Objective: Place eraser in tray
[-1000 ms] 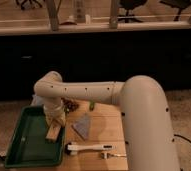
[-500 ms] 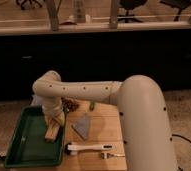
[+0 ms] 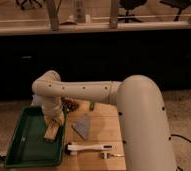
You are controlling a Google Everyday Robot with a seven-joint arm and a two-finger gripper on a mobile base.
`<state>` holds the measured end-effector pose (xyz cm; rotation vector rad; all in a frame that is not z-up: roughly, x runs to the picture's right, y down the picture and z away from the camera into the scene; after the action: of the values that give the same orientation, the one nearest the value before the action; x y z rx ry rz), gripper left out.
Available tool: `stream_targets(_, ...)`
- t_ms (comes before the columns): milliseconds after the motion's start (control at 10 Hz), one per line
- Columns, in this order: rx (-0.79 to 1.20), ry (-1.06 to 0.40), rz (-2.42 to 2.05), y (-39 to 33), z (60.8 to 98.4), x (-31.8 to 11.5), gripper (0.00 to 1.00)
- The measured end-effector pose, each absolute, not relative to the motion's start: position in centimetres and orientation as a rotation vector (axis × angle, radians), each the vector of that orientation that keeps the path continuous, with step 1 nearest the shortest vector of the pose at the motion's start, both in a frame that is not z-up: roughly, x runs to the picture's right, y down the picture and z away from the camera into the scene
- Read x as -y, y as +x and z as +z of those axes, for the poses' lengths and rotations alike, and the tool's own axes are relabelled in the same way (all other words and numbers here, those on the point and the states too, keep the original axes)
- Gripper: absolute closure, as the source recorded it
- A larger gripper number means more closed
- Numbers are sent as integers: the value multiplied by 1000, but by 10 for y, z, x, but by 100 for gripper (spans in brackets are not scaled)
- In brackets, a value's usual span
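The green tray [image 3: 24, 150] lies at the table's left front. My gripper [image 3: 54, 121] hangs at the end of the white arm [image 3: 84, 91], just over the tray's right rim. It is shut on the eraser [image 3: 51, 132], a tan block that points down and tilts from the gripper. The block's lower end is inside the tray's right side, close to the floor; whether it touches is not discernible. The fingers themselves are mostly hidden behind the wrist.
A grey triangular piece [image 3: 82, 125] lies on the wooden table [image 3: 109, 125] just right of the tray. A long white-handled tool [image 3: 89, 148] lies along the front edge. A small green item [image 3: 91, 105] and dark bits [image 3: 69, 105] sit at the table's back.
The gripper and the eraser have edged slightly left, further over the tray. Nothing else has moved.
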<state>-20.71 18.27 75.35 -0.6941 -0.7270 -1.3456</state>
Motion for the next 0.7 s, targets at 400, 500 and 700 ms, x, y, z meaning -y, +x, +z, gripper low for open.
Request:
stream_targets(400, 728, -698, -1339, -209, 753, -181, 99)
stream_targets(500, 729, -698, -1338, -210, 752, -181, 99)
stream_targets(700, 730, -700, -1337, -213, 752, -181, 99)
